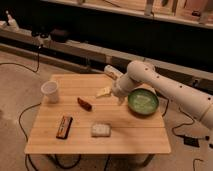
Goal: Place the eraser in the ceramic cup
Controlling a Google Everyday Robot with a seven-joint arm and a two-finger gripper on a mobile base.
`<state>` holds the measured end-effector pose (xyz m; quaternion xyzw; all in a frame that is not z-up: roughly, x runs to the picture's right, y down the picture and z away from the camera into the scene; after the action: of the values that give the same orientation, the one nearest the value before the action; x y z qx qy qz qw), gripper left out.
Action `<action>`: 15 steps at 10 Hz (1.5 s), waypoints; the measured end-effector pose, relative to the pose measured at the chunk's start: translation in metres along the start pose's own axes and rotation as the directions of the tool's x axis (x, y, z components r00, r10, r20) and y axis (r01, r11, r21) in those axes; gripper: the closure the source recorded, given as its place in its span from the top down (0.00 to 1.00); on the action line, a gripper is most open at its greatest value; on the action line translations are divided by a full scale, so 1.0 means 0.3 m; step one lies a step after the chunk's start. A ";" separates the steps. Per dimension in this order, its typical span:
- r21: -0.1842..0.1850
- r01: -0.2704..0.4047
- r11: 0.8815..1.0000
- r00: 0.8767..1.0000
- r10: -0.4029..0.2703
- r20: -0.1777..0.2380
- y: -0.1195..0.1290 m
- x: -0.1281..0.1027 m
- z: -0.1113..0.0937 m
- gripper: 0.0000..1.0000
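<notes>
The eraser [64, 126], a flat dark block with an orange-tan strip, lies on the wooden table [130, 137] near its front left. The ceramic cup [50, 91], small, white and round, stands upright at the table's back left. My gripper [105, 92] hangs over the back middle of the table, at the end of the white arm [165, 90] that reaches in from the right. It is well to the right of the cup and far from the eraser.
A small red-brown oblong thing [84, 103] lies between the cup and the gripper. A pale grey-white pad [100, 130] lies near the front middle. A wide green bowl [143, 101] stands at the right. Cables trail on the floor around the table.
</notes>
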<state>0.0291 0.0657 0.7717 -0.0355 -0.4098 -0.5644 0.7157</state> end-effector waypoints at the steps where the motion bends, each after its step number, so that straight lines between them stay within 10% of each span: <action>1: 0.001 0.000 1.000 1.000 0.000 0.000 -0.001 0.000 0.000 0.80; 12: -0.001 0.001 1.000 1.000 -0.001 0.001 0.000 -0.001 0.001 0.80; 15: -0.084 0.100 0.991 0.995 -0.101 -0.007 -0.072 -0.022 0.023 0.80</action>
<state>0.0070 0.0665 0.7631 -0.0414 -0.3830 -0.6165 0.6867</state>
